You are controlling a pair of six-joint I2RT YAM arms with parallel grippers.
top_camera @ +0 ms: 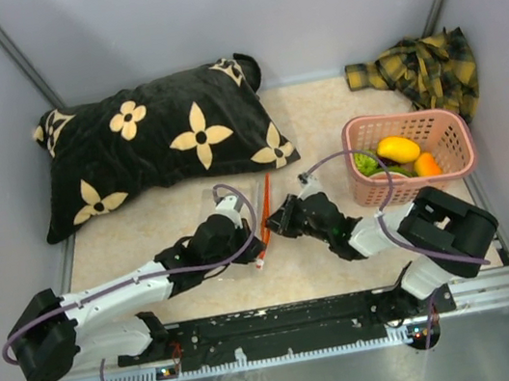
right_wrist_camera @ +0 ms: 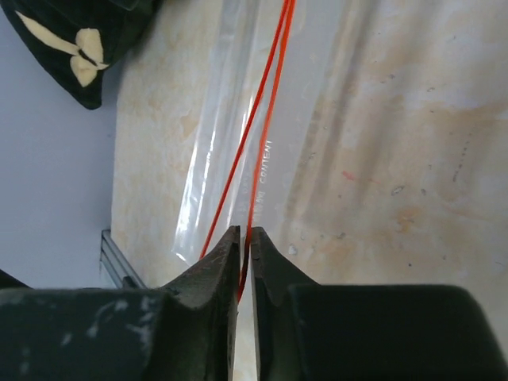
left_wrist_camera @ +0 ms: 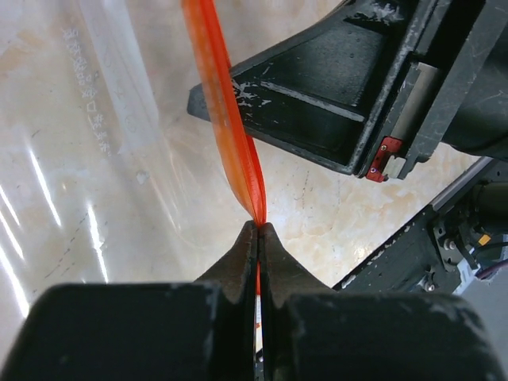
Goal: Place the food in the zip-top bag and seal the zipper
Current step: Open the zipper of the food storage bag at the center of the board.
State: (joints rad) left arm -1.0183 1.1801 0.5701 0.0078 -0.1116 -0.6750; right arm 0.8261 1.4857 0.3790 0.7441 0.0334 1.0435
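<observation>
Bag [left_wrist_camera: 119,159] lies flat on the table [top_camera: 172,224], between the two arms and in front of the pillow [top_camera: 159,143]. Its zipper [left_wrist_camera: 226,111] runs along the edge nearest the right arm. The left gripper [left_wrist_camera: 259,230] has its jaws pressed together on the zipper's near end. The right gripper [right_wrist_camera: 244,234] is narrowed to a slit, pinching one orange strand of the zipper, while the other strand passes just left of its fingers. The two strands lie slightly apart. Mango [top_camera: 397,148], orange piece [top_camera: 426,165] and green ball [top_camera: 364,163] sit in the basket [top_camera: 450,133] at the right, well apart from the bag.
</observation>
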